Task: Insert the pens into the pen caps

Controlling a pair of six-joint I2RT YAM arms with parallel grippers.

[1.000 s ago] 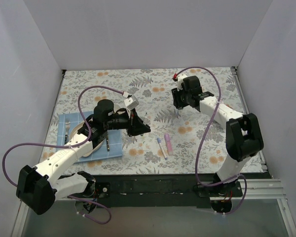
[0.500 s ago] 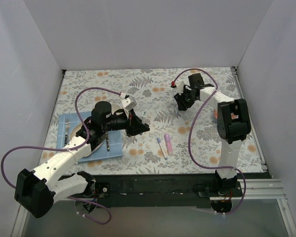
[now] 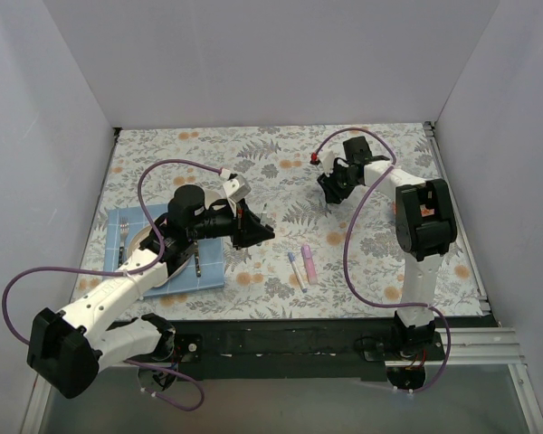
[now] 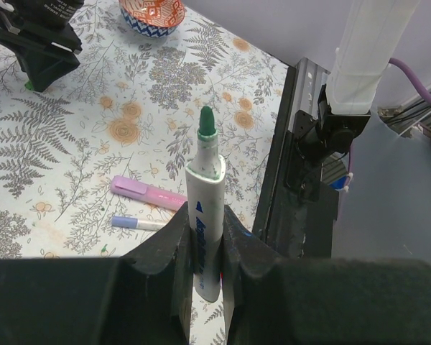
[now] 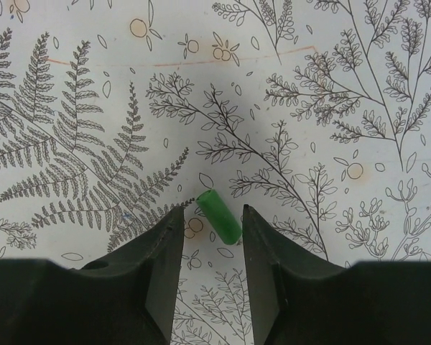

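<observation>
Left wrist view: left end effector [image 4: 207, 241] pinching a white-barrelled pen [image 4: 205, 190], barrel clamped between both fingers, green uncapped nib pointing away from the wrist, held above the floral surface [image 4: 72, 144]. Beyond it, lying flat: thick pink pen [image 4: 147, 194] and slim white pen [image 4: 138, 223], just beside each other, roughly parallel.

Right wrist view: right end effector [image 5: 211, 223] spread, low over the surface, fingers straddling a green pen cap [image 5: 220, 215]. Cap on its side, set diagonal, a gap visible to each finger.

Top external: arms well apart, left mid-surface with the pen, right towards the far side over the cap. Blue mat [image 3: 131, 221] with fork [image 3: 123, 237] under the left arm
</observation>
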